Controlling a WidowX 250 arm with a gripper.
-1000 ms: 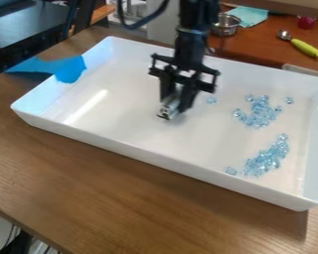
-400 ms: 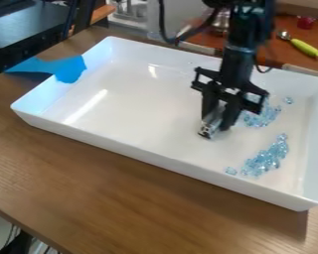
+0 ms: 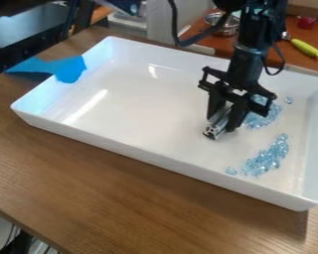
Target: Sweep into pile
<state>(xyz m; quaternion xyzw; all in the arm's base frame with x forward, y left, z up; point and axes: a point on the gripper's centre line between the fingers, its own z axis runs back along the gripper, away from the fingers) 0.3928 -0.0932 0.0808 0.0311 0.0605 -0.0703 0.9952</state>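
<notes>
Beads Lying in Two Heaps at Right

A white tray [image 3: 141,109] is sitting on the wooden table [image 3: 121,198], blue tape [image 3: 70,69] covering its upper-left rim; a metal bowl [image 3: 224,25] is resting on a counter [image 3: 275,48] behind. The gripper [image 3: 222,118], right of centre, is clenching a silvery piece [image 3: 215,126] and partly hiding the upper bead heap [image 3: 267,119]. The frame's top is cutting off the arm. The piece is slanting down-left; the lower bead heap [image 3: 267,158] is stretching lower left to upper right.
</notes>
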